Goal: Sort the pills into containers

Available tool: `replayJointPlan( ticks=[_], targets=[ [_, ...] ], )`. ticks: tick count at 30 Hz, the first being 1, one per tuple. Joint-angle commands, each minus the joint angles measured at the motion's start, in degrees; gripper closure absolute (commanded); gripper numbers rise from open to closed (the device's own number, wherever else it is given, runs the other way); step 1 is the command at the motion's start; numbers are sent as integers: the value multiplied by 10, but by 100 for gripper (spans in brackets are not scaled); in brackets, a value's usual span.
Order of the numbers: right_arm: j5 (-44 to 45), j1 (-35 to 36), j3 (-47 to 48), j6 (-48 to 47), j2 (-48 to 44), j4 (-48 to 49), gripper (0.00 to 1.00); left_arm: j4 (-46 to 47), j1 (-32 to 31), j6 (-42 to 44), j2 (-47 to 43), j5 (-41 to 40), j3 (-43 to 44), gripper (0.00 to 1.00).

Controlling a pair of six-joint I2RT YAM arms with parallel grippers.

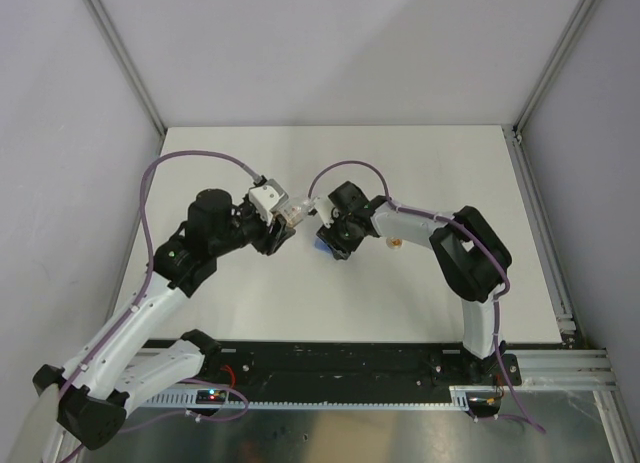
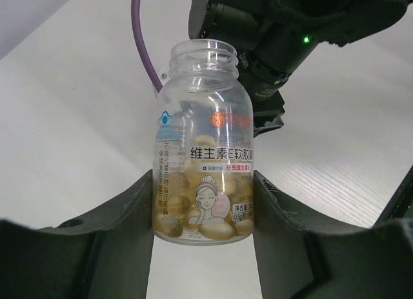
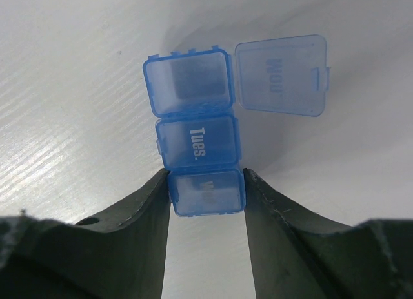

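- Two grips are in place. The left gripper (image 2: 203, 186) has its jaws closed on the lower sides of a clear bottle (image 2: 205, 131). The right gripper (image 3: 206, 177) pinches the pill box (image 3: 197, 144) across its nearest cell, jaws narrow and touching both side walls.
- Pills (image 2: 193, 223), amber softgels, sit heaped at the bottle's base between the left jaws. None shows in the pill box.
- The pill box's long axis runs straight out from the right jaws toward 12 o'clock in the right wrist view. First comes the held cell, then the closed Tues. cell (image 3: 199, 143), then the open compartment (image 3: 188, 86) at the far end. Its lid (image 3: 281, 76) is swung aside to 3 o'clock.
- The bottle's mouth (image 2: 203, 53) is uncapped and points away from the left jaws toward 12 o'clock in the left wrist view. The right arm's dark body lies just past it at 1 o'clock.
- From above, the bottle end of the left arm lies at about 10 o'clock from the pill box, near but apart, over the middle of the table (image 1: 420, 173).
- Judgement: the pour turns on bringing that mouth over the far open compartment, not the closed cells nearer the right jaws. The left arm would do the tipping, and too steep a tilt could spill several pills at once.
- Whether the pill box rests on the table or is lifted, I cannot tell.
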Motion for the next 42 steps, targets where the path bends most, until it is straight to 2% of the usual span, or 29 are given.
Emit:
replayJointPlan(
  ticks=[1,11,23,42],
  targets=[
    [24,4,-13,16,-30,-14,61,19,6,17,-7,3,-10,100],
    [26,-4,-67,54,-73,-24,64,24,5,29,-2,18,-40,100],
    [17,-21,-119,112,-121,-4,63,31,6,37,4,31,-68,100],
    [28,-12,-130,113,-145,3,32,43,-5,43,5,42,-97,100]
  ],
)
